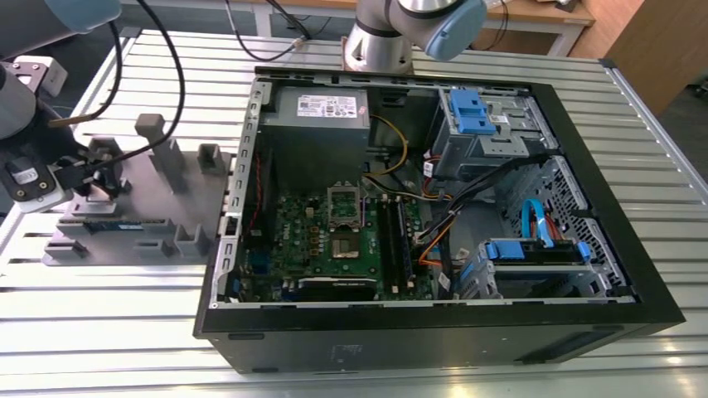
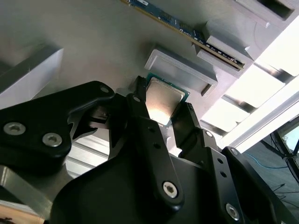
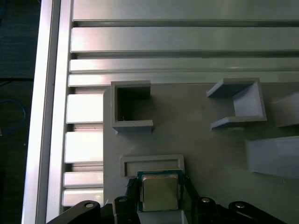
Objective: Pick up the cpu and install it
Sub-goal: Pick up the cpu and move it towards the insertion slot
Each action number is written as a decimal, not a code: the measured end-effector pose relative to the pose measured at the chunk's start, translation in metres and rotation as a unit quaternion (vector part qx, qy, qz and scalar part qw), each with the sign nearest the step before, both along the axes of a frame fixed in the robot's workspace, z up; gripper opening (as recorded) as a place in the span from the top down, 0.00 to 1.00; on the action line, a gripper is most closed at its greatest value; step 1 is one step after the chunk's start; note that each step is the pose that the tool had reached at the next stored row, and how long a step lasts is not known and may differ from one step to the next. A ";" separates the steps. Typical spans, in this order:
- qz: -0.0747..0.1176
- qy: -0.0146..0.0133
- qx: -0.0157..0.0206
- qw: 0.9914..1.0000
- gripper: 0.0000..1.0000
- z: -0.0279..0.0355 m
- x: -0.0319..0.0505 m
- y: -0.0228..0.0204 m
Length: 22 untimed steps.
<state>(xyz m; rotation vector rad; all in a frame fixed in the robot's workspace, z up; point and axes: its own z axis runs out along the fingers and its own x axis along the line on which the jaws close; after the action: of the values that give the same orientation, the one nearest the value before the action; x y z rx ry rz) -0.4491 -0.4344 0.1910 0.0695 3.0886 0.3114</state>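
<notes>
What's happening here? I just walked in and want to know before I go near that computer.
The robot arm's gripper is down at the grey tray, on the exterior view's left. Its fingers sit against two opposite sides of the small silver chip. The chip is right beside its raised holder on the tray; whether it is lifted off the surface, I cannot tell. The open computer stands next to the tray.

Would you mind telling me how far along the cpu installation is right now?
Done: the gripper is at the grey tray. In hand: its jaws press both sides of the cpu, though I cannot tell whether it is lifted. Left: the whole install, since the cpu is not yet on the motherboard in the open computer case.
</notes>
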 end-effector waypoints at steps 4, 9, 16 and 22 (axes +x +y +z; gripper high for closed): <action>0.000 0.000 -0.010 1.000 0.53 0.0006 0.0000 0.0001; 0.000 0.000 -0.018 1.000 0.53 0.0006 0.0000 0.0026; 0.001 0.000 -0.039 0.999 0.53 0.0006 0.0000 0.0106; 0.003 0.000 -0.057 0.998 0.53 0.0005 -0.0002 0.0155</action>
<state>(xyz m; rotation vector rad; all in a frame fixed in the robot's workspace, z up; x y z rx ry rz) -0.4493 -0.4189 0.1916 0.0582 3.0995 0.1351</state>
